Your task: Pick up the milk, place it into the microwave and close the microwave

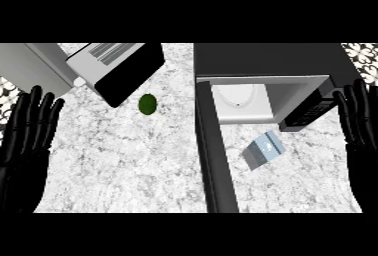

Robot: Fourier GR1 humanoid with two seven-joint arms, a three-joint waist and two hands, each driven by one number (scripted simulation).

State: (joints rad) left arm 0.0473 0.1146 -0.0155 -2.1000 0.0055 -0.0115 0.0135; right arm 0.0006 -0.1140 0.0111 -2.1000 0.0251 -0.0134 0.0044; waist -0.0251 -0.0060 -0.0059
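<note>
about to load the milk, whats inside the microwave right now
The microwave stands open, and only a white round plate shows inside. The milk carton lies outside on the counter. The deeper part under the microwave's top is hidden.

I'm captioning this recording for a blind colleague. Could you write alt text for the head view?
A milk carton lies on a speckled counter in front of an open microwave, whose door swings out toward the viewer. The left robot hand and right robot hand rest open at the edges; a green avocado sits beside a toaster oven.
</note>
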